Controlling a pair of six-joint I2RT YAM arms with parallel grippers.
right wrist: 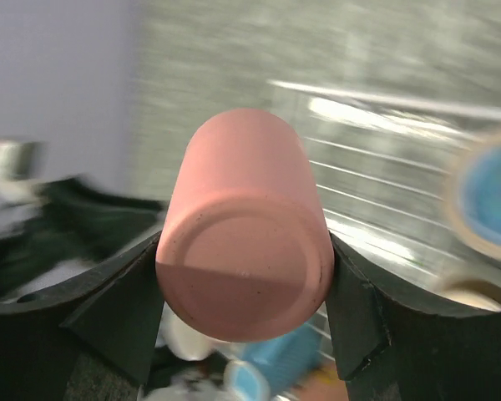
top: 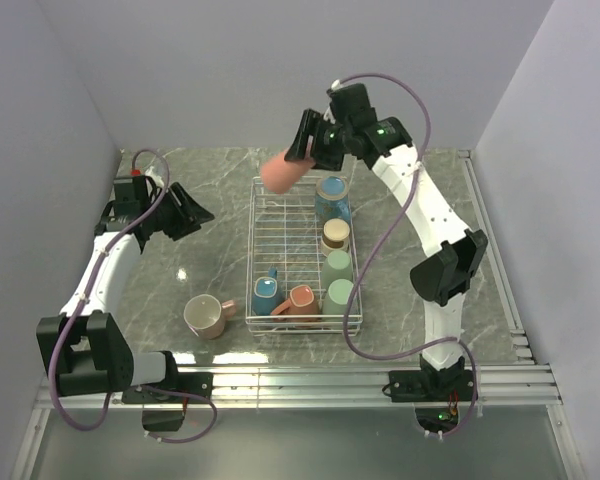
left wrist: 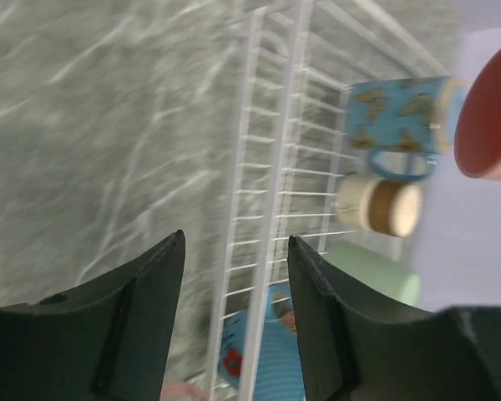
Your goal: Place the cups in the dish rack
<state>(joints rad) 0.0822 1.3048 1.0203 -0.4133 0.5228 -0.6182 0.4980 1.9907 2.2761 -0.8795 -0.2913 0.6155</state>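
Note:
The white wire dish rack stands mid-table. Along its right side are a teal patterned cup, a cream cup and two mint green cups. At its near left lie a teal blue cup and a salmon cup with an orange inside. My right gripper is shut on a salmon pink cup, held on its side above the rack's far left corner; its base faces the wrist camera. My left gripper is open and empty, left of the rack.
A pale pink mug stands on the marble table, left of the rack's near corner. Grey walls enclose the table on the left, back and right. A metal rail runs along the near edge.

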